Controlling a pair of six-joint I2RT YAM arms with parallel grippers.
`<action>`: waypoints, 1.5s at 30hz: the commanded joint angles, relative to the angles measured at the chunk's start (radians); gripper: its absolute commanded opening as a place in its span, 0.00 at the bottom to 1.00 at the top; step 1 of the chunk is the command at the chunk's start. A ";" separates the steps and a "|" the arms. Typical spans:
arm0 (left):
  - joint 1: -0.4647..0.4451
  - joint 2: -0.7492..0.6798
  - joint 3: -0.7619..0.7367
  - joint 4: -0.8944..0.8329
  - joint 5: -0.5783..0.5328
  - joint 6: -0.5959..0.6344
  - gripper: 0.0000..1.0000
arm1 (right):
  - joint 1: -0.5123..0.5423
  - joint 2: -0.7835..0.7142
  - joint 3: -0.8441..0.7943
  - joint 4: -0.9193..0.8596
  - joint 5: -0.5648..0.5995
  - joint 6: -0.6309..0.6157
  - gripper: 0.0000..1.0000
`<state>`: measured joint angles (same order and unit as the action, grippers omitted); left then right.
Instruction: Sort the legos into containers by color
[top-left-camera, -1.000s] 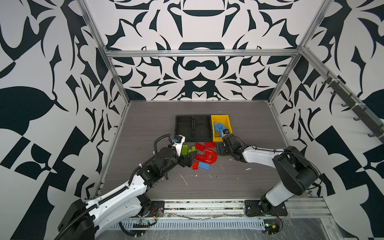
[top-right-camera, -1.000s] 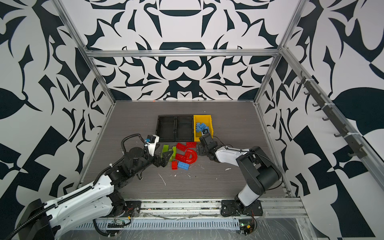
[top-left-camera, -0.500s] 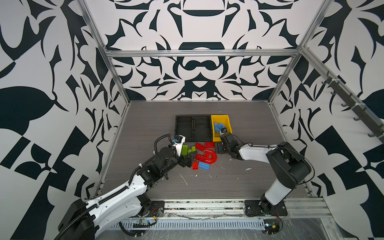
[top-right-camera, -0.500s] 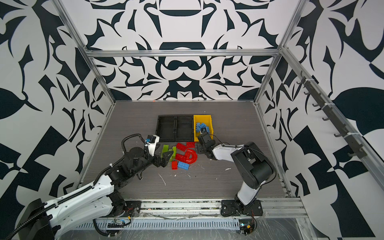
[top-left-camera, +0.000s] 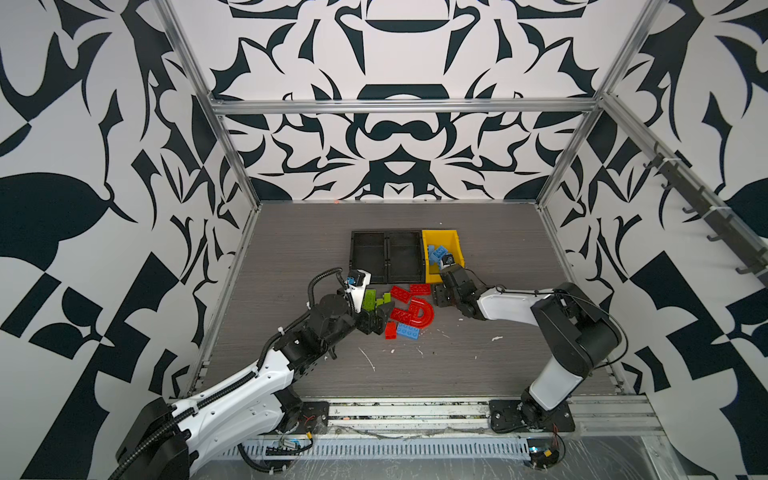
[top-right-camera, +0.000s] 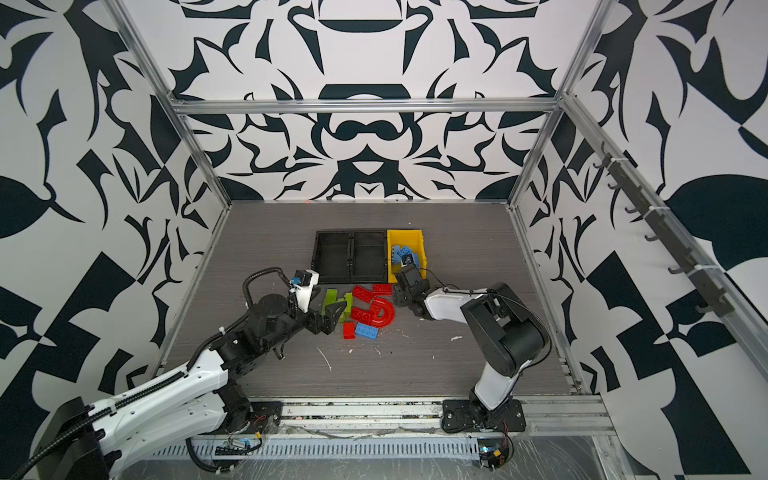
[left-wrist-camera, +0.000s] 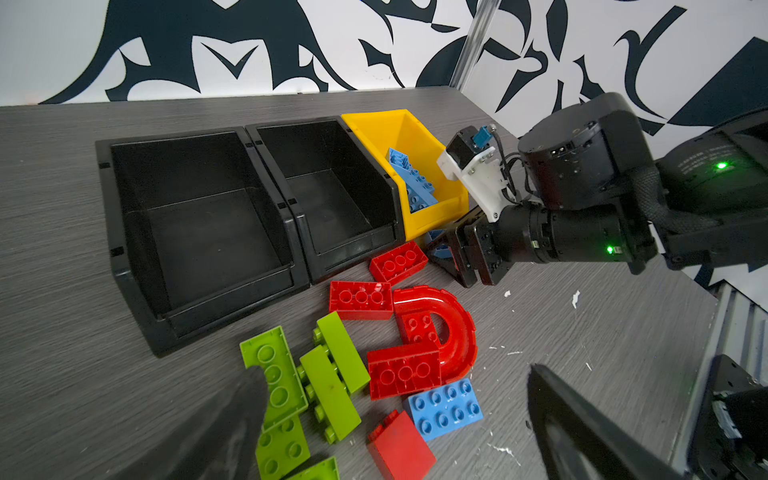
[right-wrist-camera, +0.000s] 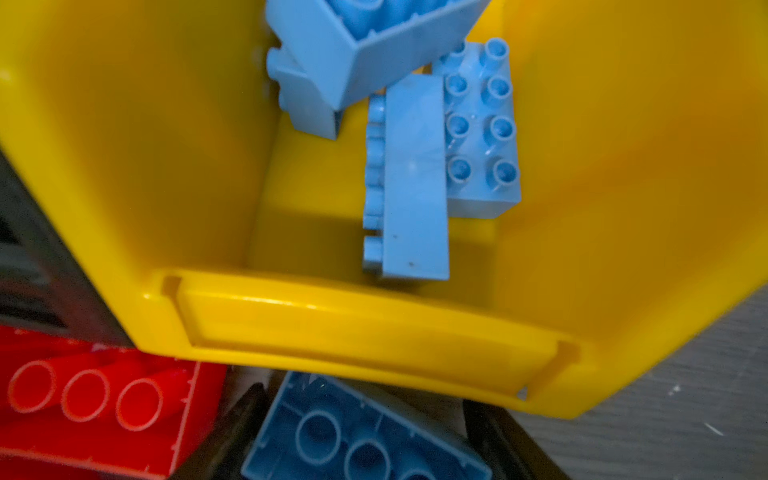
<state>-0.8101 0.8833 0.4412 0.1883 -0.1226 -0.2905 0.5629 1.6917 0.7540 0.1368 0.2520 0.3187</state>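
The right gripper (right-wrist-camera: 361, 401) stands around a light blue brick (right-wrist-camera: 332, 440), smooth plastic with round sockets upward, just before the glossy yellow bin (right-wrist-camera: 353, 328); if it pinches, I cannot tell. The left gripper (left-wrist-camera: 392, 372) is wide apart near green bricks (left-wrist-camera: 332, 374) and the red arch (left-wrist-camera: 457, 324).

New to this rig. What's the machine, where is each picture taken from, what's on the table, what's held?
Two robot arms with two-finger grippers work on a grey table. Two pictures come from one overhead stereo camera; the other two from a camera on each wrist. At the back stand two joined black plastic bins, both empty, and a yellow plastic bin holding light blue studded bricks. In front lie lime green bricks, red bricks, a red U-shaped arch and one blue brick. The left gripper is open over this pile, holding nothing. The right gripper sits before the yellow bin, jaws either side of another light blue brick; whether it grips is unclear.
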 joint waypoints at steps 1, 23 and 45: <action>-0.001 -0.021 0.028 -0.012 0.004 -0.005 1.00 | 0.005 -0.059 -0.027 0.009 0.021 0.002 0.70; -0.001 -0.020 0.026 -0.012 -0.004 -0.005 1.00 | 0.003 -0.318 0.005 -0.133 0.006 0.011 0.63; -0.001 0.032 0.034 -0.003 -0.005 0.000 1.00 | -0.099 0.148 0.547 -0.205 -0.096 -0.086 0.63</action>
<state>-0.8101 0.9066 0.4412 0.1886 -0.1268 -0.2905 0.4644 1.8187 1.2510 -0.0494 0.1684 0.2470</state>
